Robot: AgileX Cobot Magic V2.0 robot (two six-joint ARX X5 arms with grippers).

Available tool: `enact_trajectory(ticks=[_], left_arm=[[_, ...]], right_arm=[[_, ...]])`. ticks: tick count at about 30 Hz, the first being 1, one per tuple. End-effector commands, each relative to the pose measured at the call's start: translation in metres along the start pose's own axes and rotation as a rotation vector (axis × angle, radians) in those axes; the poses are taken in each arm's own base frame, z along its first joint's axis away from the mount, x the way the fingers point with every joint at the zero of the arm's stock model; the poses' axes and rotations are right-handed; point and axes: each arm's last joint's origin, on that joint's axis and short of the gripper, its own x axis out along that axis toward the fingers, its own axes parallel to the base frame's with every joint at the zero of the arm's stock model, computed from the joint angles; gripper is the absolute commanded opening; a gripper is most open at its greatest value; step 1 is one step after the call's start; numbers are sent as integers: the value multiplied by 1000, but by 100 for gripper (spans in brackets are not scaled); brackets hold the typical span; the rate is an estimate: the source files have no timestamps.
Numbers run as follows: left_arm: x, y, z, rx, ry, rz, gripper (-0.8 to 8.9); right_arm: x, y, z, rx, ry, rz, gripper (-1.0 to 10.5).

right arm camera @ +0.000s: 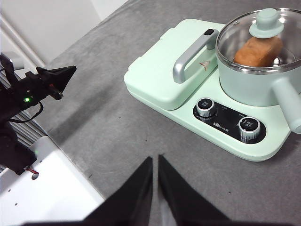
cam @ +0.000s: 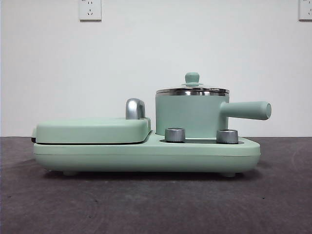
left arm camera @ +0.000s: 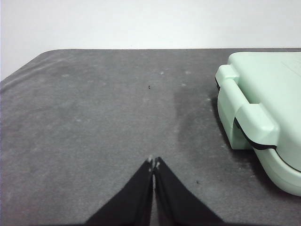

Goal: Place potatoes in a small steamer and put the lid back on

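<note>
The orange-brown potato lies inside the small green steamer (handle sticking out sideways). The glass lid sits on top.

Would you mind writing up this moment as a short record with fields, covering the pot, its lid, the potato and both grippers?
steamer: small steamer stands on the mint-green cooker base, side handle pointing away from the griddle
lid: lid sits on the steamer's rim, knob up
potato: potato lies inside the steamer, seen through the glass
left gripper: left gripper shut, empty, over bare table beside the griddle end
right gripper: right gripper shut, empty, off the cooker's dial side
dials: two dials in front of the steamer
</note>
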Motion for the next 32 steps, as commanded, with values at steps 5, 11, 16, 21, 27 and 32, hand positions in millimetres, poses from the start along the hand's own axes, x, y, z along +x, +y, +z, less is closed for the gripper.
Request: enact_trajectory(ticks=[5, 11, 16, 21, 27, 32], left_arm=[[2, 0, -7, 9, 25, 2, 6], [2, 0, -7, 9, 25, 2, 6], [2, 0, -7, 9, 25, 2, 6], [2, 0, -7, 9, 25, 2, 6], [2, 0, -7, 9, 25, 2, 6], [2, 0, -7, 9, 25, 2, 6]], right_arm=[[0, 1, 2, -15, -8, 8, 17], [0, 1, 2, -15, -8, 8, 17], [-1, -1, 1, -8, -28, -13, 17], [16, -23, -13, -24, -168, -64, 17], [43, -62, -59, -118, -444, -196, 17], [55, -82, -95, -98, -497, -354, 17]])
